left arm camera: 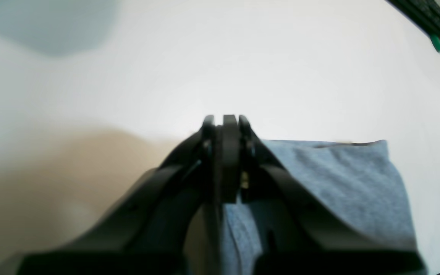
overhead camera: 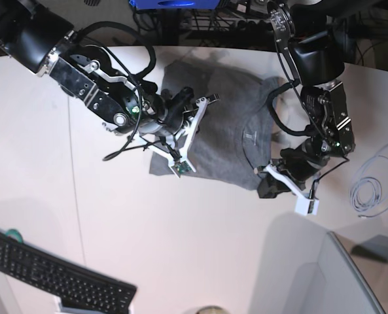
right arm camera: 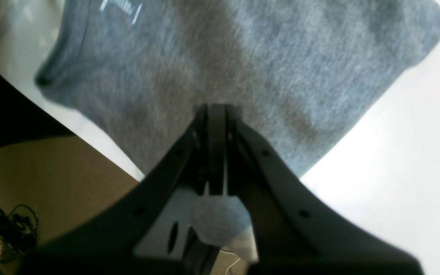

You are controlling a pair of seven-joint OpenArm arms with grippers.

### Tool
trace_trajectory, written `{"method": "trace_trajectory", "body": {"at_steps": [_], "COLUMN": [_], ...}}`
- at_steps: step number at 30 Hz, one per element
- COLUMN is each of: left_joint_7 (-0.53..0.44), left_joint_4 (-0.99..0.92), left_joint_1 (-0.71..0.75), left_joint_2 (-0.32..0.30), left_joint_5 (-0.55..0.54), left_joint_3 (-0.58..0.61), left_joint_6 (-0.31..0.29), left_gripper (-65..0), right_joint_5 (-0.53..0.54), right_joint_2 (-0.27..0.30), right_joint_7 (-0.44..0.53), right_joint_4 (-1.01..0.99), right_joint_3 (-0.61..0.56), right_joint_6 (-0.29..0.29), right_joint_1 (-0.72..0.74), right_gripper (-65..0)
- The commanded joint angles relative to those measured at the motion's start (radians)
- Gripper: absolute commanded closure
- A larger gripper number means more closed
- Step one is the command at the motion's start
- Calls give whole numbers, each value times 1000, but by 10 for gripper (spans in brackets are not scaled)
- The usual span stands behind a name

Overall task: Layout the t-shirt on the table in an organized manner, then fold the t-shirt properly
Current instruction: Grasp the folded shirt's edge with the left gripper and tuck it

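Observation:
The heather-grey t-shirt [overhead camera: 220, 144] lies spread on the white table [overhead camera: 180, 248], neckline toward the right of the base view. My right gripper [overhead camera: 169, 124] sits at the shirt's left edge. In the right wrist view it [right arm camera: 216, 109] is shut, a bunch of grey cloth pinched behind its tips, the t-shirt [right arm camera: 243, 57] stretching ahead. At the shirt's lower right corner my left gripper [overhead camera: 265, 186] is shut on the cloth; in the left wrist view it [left arm camera: 224, 120] has the t-shirt [left arm camera: 338, 179] running under and between its jaws.
A black keyboard [overhead camera: 50, 275] lies at the near left, also in the left wrist view as the keyboard [left arm camera: 426, 15]. A coiled grey cable [overhead camera: 370, 190] rests at the right. The table's curved edge [overhead camera: 292, 229] runs close behind the t-shirt.

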Motion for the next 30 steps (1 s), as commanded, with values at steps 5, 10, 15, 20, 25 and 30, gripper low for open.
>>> {"method": "trace_trajectory", "body": {"at_steps": [5, 10, 15, 20, 25, 30], "left_joint_7": [-94, -214, -323, -373, -401, -398], "left_joint_4": [-42, -161, -275, -284, -281, -277], "left_joint_1": [-49, -70, -92, -87, -83, -78], "left_joint_2": [-1, -1, -9, -23, -46, -67], "left_joint_5": [-21, -13, -13, -13, -14, -21], "left_joint_3": [48, 76, 73, 73, 74, 71], "left_joint_6": [-10, -10, -10, 16, 94, 94], "left_gripper": [0, 0, 0, 0, 0, -244], "right_joint_5": [0, 0, 0, 0, 0, -1], "right_joint_2": [-2, -2, -2, -2, -1, 1], "right_joint_7": [15, 15, 15, 15, 15, 73], "right_joint_4": [14, 12, 12, 12, 15, 23], "right_joint_3": [8, 8, 8, 8, 8, 8], "right_joint_6": [9, 9, 9, 9, 9, 9], "right_joint_1": [18, 18, 18, 18, 18, 19], "right_gripper": [0, 0, 0, 0, 0, 0]}}
